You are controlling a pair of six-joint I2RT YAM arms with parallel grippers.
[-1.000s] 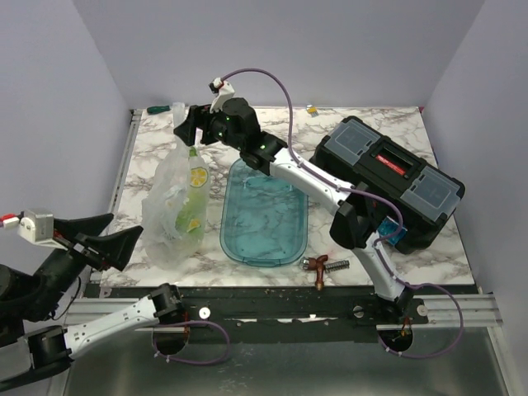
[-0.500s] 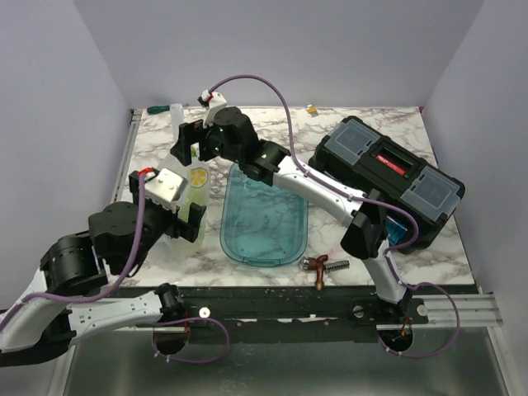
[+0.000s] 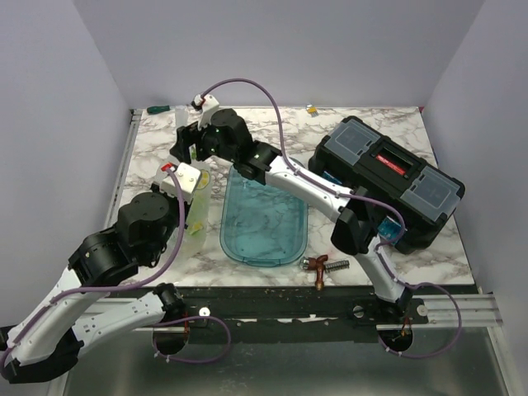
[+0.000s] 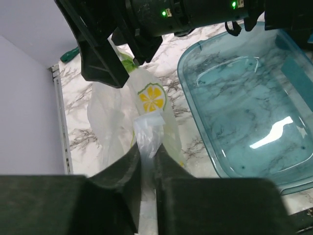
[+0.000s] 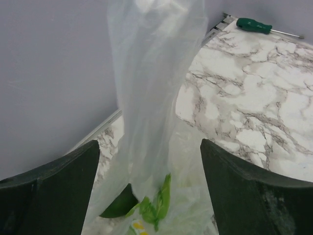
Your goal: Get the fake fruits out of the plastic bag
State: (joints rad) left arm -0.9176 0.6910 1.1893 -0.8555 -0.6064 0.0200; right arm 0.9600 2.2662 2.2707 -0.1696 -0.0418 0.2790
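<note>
The plastic bag (image 4: 113,105) stands on the marble at the left, its top pulled up into a thin column (image 5: 151,73). Inside show a lemon slice (image 4: 151,98), a dark green fruit (image 5: 117,205) and a green leaf (image 5: 159,203). My left gripper (image 4: 148,147) is shut on a narrow fold of the bag's near end. My right gripper (image 5: 149,143) is open, its fingers (image 5: 49,191) wide on either side of the bag's upper part without touching it. In the top view the left wrist hides most of the bag (image 3: 198,223), and the right gripper (image 3: 188,147) sits just beyond it.
A teal oval tray (image 3: 264,219) lies right of the bag. A black toolbox (image 3: 388,177) stands at the right, and a copper fitting (image 3: 320,266) lies near the front edge. A green screwdriver (image 3: 165,108) lies at the back left corner, close to the left wall.
My left arm has swung in from the near left edge to the bag, and its gripper has shut on the bag's near fold. The right gripper has shifted slightly toward the near edge.
</note>
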